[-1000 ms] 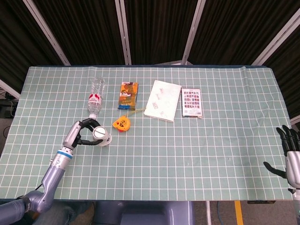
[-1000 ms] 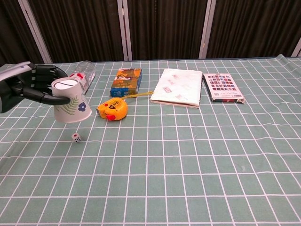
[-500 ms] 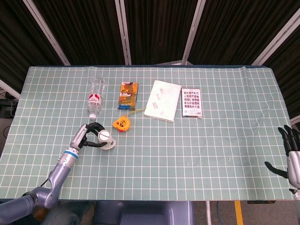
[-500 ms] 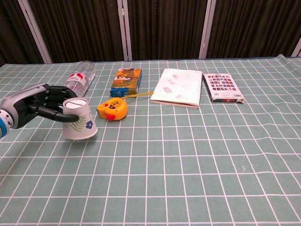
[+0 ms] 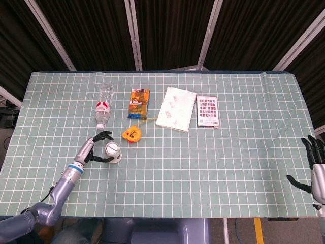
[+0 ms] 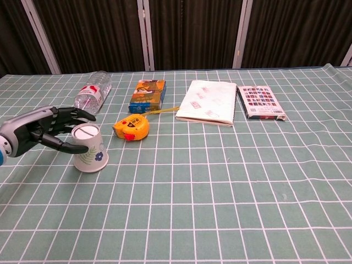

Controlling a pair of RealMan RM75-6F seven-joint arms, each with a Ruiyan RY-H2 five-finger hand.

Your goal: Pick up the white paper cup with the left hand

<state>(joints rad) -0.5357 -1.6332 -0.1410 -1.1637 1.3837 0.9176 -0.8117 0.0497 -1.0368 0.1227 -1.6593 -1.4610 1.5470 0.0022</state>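
- Presently the white paper cup (image 6: 90, 148) stands upside down on the green gridded tabletop (image 6: 220, 187), in the near left part of the scene, its wide rim against the cloth and a blue flower and green leaf print on its side.
- The left hand (image 6: 47, 130) sits just left of the cup with its fingers (image 6: 74, 115) spread around the cup's upper end; the thumb lies against the cup's side, but I cannot tell whether the hand is truly gripping it or has let go.
- From the head view the same hand (image 5: 95, 150) reaches in from the near left edge, the cup (image 5: 112, 152) at its fingertips.
- An orange tape measure (image 6: 131, 127) lies just right of the cup and slightly farther, a short length of yellow tape pulled out.
- A clear plastic bottle (image 6: 93, 92) with a red label lies on its side beyond the hand.
- An orange box (image 6: 148, 94), a white booklet (image 6: 208, 103) and a patterned card pack (image 6: 260, 102) form a row along the far side.
- The right hand (image 5: 314, 170) is at the near right edge in the head view, released, fingers apart, holding nothing.
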